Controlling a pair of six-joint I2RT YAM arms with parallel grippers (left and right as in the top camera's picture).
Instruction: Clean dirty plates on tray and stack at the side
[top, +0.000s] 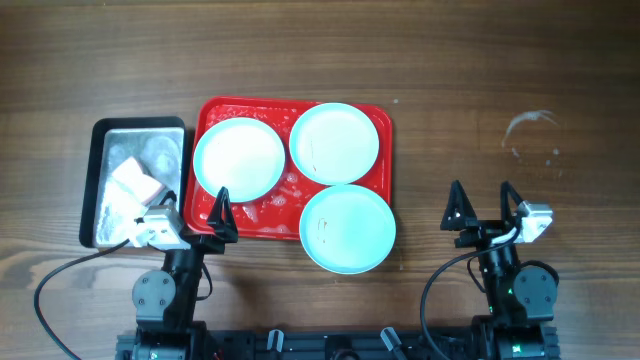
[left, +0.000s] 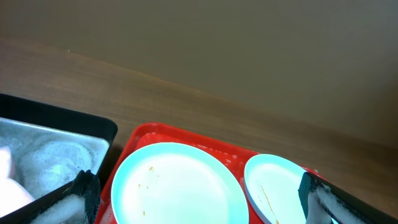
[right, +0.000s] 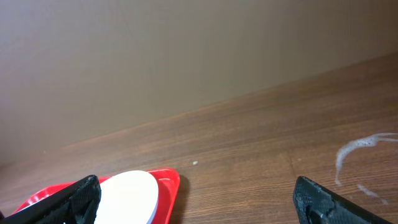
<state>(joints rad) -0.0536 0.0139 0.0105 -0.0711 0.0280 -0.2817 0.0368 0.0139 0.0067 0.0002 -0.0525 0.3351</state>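
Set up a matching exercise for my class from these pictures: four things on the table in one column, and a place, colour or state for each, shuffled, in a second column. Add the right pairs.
Things
1. large tray
2. small tray
3. nearest plate
4. white smear

Places, colours, states
A. on the table, right of the large tray
B. overhangs the large tray's near right corner
C. silver, holds foam
D. red, with a low rim

Pairs: 1-D, 2-C, 3-B, 4-A

Three plates (top: 334, 143) on tray (top: 262, 214)
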